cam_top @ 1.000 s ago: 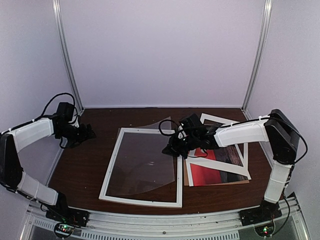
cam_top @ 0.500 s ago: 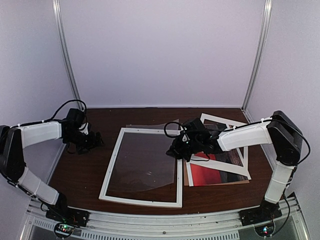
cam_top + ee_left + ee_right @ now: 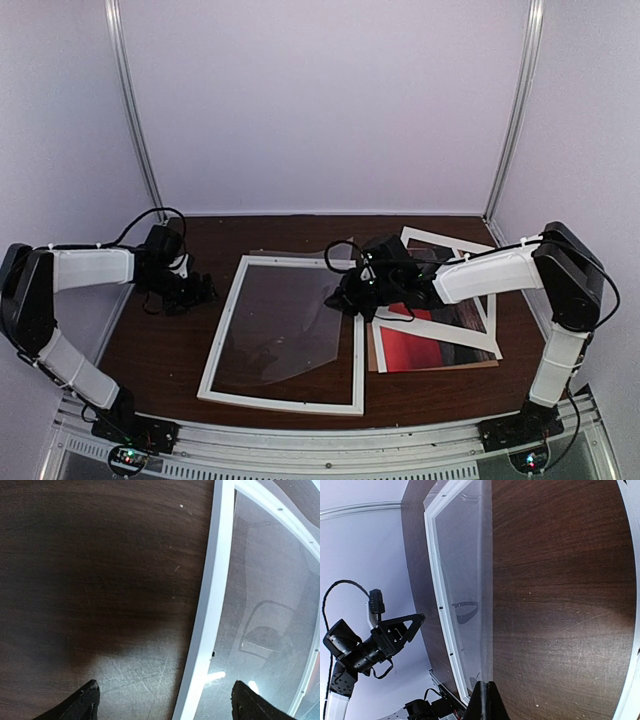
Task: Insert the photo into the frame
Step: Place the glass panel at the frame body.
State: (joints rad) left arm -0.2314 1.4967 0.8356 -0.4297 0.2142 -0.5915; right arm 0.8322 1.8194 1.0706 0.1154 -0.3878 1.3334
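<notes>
Because the big thin white picture frame (image 3: 285, 404) needs room inside, the right gripper (image 3: 345, 300) pinches the edge of the clear bendy plastic sheet (image 3: 288, 332) and tips it up, I think. The left gripper (image 3: 200, 292) hangs wide open beside the frame's left side, holding nothing, maybe to help. The red sunset photo (image 3: 420, 348) lies right of the frame, partly under the flat white paper mat (image 3: 445, 333).
</notes>
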